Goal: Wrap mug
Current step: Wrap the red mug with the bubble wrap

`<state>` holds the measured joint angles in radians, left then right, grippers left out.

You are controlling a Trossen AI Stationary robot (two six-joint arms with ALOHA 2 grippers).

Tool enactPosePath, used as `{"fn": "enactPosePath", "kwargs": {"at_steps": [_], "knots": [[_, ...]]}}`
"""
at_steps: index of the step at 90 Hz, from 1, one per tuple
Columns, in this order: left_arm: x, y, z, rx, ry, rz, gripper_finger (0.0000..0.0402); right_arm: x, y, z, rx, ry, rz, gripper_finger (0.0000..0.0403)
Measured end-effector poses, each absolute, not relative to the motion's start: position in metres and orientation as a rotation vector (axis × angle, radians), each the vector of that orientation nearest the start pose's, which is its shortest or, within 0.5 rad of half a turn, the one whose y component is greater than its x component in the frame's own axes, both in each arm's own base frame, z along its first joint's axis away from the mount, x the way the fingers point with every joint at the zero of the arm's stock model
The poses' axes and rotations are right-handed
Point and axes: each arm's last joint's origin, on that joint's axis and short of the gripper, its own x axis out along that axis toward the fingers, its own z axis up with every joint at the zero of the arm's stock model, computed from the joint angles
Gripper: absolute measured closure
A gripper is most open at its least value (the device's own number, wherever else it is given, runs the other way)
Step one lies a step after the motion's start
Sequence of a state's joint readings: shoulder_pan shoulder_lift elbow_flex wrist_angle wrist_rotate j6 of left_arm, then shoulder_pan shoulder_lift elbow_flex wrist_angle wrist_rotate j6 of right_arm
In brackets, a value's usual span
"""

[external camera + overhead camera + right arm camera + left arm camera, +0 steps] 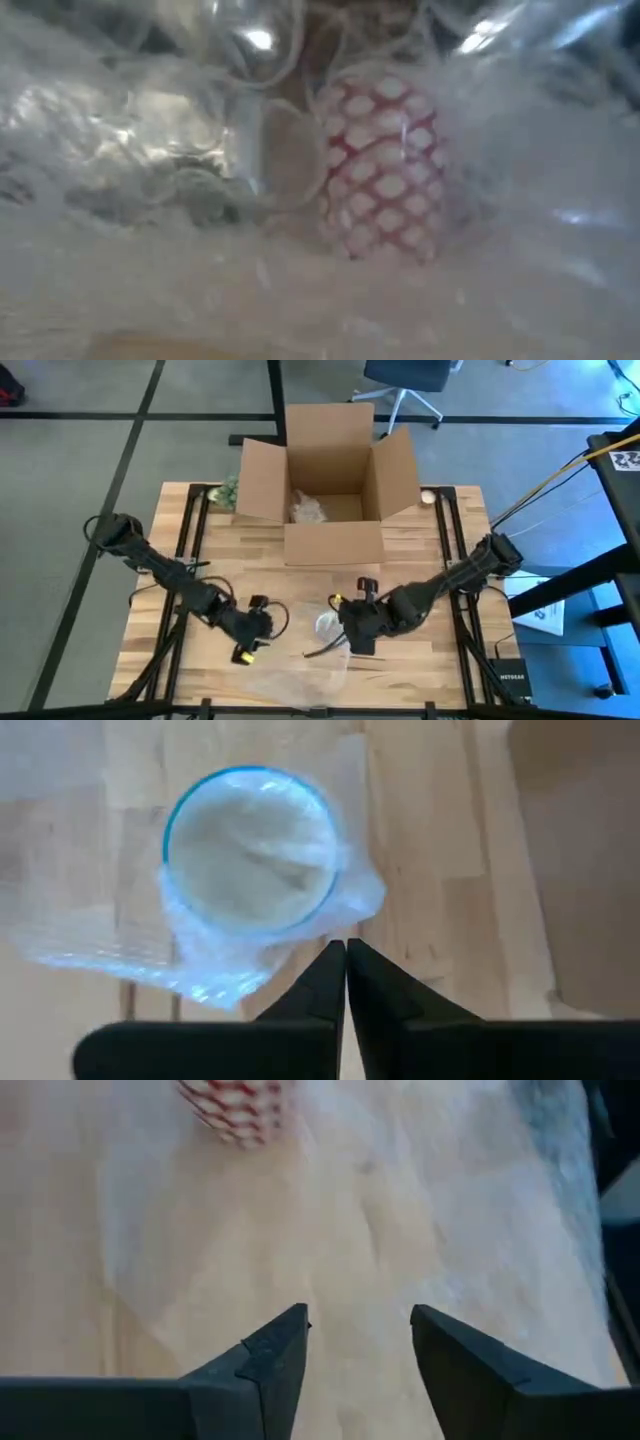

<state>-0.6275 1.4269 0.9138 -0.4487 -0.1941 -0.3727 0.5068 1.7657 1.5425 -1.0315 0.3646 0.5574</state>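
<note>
Mug (383, 165) lattice low view, rim overhead, right tool (345, 952) closed

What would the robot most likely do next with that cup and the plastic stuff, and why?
Probably the right gripper, its fingers shut on nothing, takes an edge of the clear bubble wrap sheet and pulls that edge over the red-and-white patterned mug. The mug's blue-rimmed mouth looks covered by wrap, with wrap bunched also at its side. The left gripper waits open over the wooden table.
</note>
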Motion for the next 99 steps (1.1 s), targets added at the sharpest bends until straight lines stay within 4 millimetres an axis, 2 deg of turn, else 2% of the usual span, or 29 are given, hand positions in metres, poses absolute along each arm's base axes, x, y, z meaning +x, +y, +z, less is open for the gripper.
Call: {"fn": "enactPosePath", "kwargs": {"at_steps": [13,27,39,55,73,99], "knots": [[0.219,-0.177,0.218,-0.029,0.937,-0.249,0.0238,0.302,0.182,0.277,-0.01,1.064,-0.235,0.0402],[0.213,-0.184,0.218,-0.026,0.958,-0.313,0.0238,0.285,0.204,0.276,0.007,0.978,-0.313,0.0402],[0.207,-0.198,0.216,0.009,0.938,-0.399,0.0238,0.268,0.22,0.266,0.052,0.91,-0.385,0.0402],[0.205,-0.226,0.2,0.082,0.888,-0.51,0.0238,0.251,0.237,0.245,0.147,0.832,-0.416,0.0402],[0.205,-0.246,0.177,0.092,0.893,-0.526,0.0238,0.242,0.241,0.225,0.185,0.809,-0.429,0.0402],[0.216,-0.252,0.135,0.119,0.96,-0.438,0.0238,0.242,0.24,0.216,0.216,0.792,-0.427,0.0402]]}}
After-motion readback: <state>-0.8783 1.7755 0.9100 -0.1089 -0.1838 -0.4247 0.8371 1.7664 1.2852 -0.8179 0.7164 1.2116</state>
